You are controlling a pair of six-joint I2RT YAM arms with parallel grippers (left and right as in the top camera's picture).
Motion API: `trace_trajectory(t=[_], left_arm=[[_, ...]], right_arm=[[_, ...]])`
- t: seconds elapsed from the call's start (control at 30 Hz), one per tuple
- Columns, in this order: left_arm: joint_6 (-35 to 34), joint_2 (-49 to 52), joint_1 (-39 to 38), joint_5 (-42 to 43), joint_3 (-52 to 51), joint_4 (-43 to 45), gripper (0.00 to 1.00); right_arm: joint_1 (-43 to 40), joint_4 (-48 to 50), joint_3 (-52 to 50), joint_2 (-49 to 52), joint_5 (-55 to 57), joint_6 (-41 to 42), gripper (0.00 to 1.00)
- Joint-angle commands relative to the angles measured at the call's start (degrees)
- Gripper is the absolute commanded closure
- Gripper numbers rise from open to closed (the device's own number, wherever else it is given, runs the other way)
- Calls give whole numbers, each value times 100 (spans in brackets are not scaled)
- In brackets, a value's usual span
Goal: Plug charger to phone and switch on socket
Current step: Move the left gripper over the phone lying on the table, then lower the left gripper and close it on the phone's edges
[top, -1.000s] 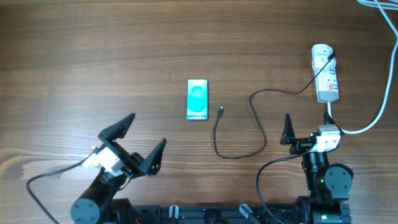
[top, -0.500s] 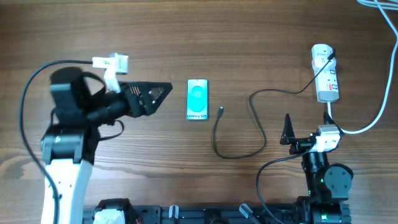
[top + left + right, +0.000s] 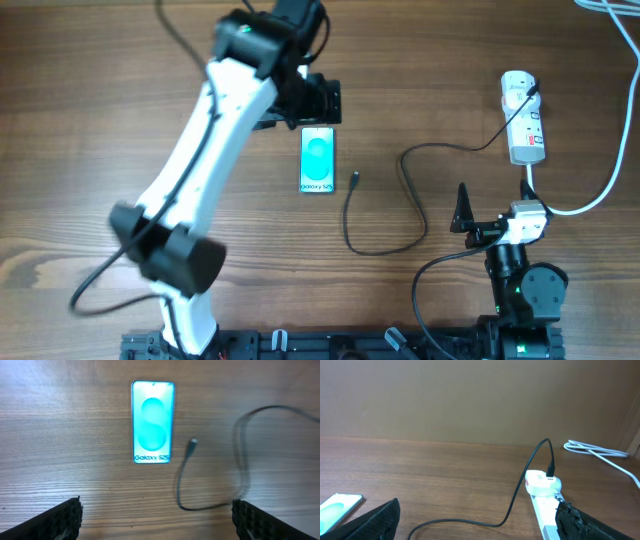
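Since swinging inward, left tool [image 3: 318,103] — jaws apart — hovers near phone [image 3: 318,160].

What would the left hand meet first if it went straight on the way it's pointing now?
Probably the phone, lying flat ahead of the left hand; depth is unclear, so bare table is possible.

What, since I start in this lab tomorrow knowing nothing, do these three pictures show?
Two robot arms work at a wooden table. One picture looks down from above; the other two come from a camera on each wrist. The left gripper hangs open over the phone; the right gripper, also open, faces the socket. The charger lies loose, its tip beside the phone, not plugged in. Nothing is held.
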Motion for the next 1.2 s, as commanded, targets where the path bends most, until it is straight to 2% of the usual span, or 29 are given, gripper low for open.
trace_trajectory(t=[0.0, 0.3, 0.53, 0.67, 0.87, 1.17], left_arm=[[-289, 527, -85, -144, 118, -15, 0], [-435, 1541, -184, -138, 92, 151, 0], [-219, 2050, -326, -142, 90, 579, 0], [190, 2173, -271, -144, 85, 688, 0], [-118, 2179, -101, -140, -76, 966, 0], [-92, 2179, -136, -142, -822, 1582, 0]], right_arm=[[24, 13, -7, -42, 59, -68, 0], [24, 13, -7, -42, 59, -68, 0], [24, 13, -7, -42, 59, -68, 0], [24, 13, -7, -42, 59, -70, 0], [24, 13, -7, -42, 59, -68, 0], [24, 13, -7, -42, 59, -68, 0]])
